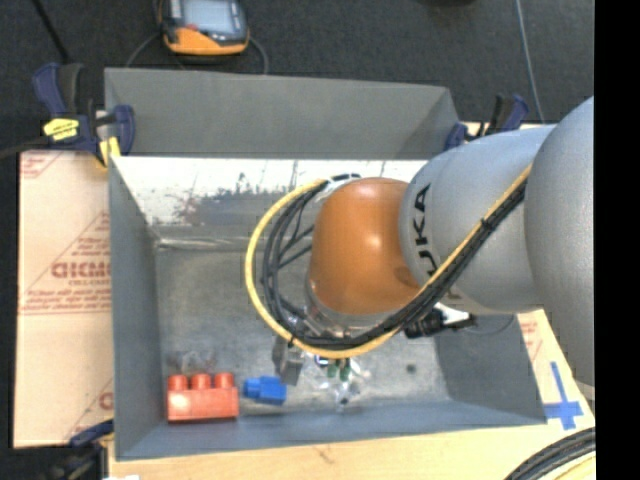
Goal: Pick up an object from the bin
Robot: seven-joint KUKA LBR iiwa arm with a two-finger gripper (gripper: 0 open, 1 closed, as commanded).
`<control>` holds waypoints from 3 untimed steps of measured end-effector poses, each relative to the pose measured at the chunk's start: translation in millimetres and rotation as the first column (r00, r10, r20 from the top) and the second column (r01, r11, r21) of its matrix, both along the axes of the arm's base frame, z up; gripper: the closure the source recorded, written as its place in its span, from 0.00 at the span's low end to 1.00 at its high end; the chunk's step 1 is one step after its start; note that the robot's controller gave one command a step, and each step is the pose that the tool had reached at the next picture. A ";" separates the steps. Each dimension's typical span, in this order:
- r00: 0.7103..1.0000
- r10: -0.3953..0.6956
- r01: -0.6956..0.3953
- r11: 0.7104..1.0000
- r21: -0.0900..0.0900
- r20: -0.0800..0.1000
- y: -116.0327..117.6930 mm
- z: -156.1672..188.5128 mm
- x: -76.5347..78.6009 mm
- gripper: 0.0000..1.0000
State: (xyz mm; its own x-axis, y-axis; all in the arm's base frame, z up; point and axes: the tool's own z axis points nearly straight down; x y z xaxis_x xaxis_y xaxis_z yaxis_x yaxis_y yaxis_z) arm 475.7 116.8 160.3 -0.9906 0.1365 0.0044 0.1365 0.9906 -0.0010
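My gripper [292, 365] hangs low over the bin's front middle, mostly hidden under the arm's orange cover. Just right of it, on the floor, lies a small clear thing with green bits [341, 378]; whether the gripper touches it cannot be seen. A small blue block [264, 390] lies just left of the gripper. A red toy brick with three studs [202, 397] sits further left, near the front wall.
The arm reaches in from the right and covers the bin's right half, with looped cables around the cover. The front wall is close behind the three things.
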 end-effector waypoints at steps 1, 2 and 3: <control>1.000 -0.001 0.001 1.000 0.002 0.006 0.6 2.8 1.6 0.00; 1.000 0.003 -0.003 1.000 0.001 0.017 7.5 -91.7 1.4 0.00; 1.000 0.000 0.000 1.000 0.001 0.008 7.7 -90.3 -1.2 1.00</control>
State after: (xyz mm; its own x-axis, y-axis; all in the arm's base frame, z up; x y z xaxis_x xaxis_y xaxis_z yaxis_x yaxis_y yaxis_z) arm 474.6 124.5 70.0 -0.9907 0.1361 -0.0034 0.1361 0.9907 0.0012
